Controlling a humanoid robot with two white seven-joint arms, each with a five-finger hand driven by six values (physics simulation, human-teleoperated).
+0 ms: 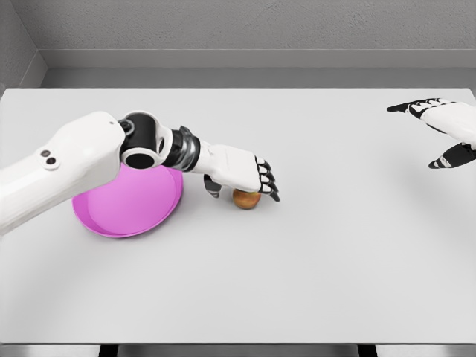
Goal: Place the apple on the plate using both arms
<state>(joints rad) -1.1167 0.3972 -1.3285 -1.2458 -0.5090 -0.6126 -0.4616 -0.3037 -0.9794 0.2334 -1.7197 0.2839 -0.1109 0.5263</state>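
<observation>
A small orange-brown apple (246, 199) sits on the white table, just right of a pink plate (134, 204). My left hand (245, 182) reaches over the plate and covers the apple from above. Its fingers (268, 182) curl down past the apple's right side and the thumb (213, 188) hangs at its left, but I cannot see whether they press on it. The forearm hides the plate's upper part. My right hand (442, 134) hovers far off at the right edge, fingers (407, 107) spread, holding nothing.
The white table (297, 275) spans the whole view, with its front edge near the bottom. A grey wall (245, 33) rises behind the far edge.
</observation>
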